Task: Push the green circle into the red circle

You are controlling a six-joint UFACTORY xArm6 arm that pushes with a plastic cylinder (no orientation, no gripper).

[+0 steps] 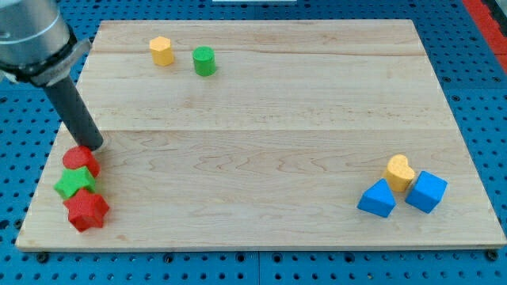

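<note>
A light wooden counter (261, 134) fills most of the view, set on a blue perforated base. At the view's far left, a dark rod slants down from a grey arm housing in the top corner, and my tip (95, 147) touches the counter just above the red circle (81, 161), close enough that I cannot tell whether the two are in contact. There are no jaws on this arm (it ends only in the plain rod), so nothing can be opened, closed or gripped. The red circle heads a tight column running down the left edge: just below it sits a green star (75, 184), and below that a red star (87, 210), each apparently touching the next, near the counter's bottom left corner. That crowding leaves little room on the red circle's lower and left sides. Further right, near the view's top, a yellow hexagon (162, 51) stands just beside the green circle (204, 61), the block to be pushed; they are apart, with a small gap. The green circle is well apart from the red circle, and the stretch of counter between them looks bare, so a diagonal push down and leftward seems open. In my judgement the tip would first have to travel round to the green circle's upper right side. At the view's far right, near the bottom, a yellow heart (399, 171) nestles between a blue triangular block (377, 199) and a blue cube (427, 191), well clear of that route.
</note>
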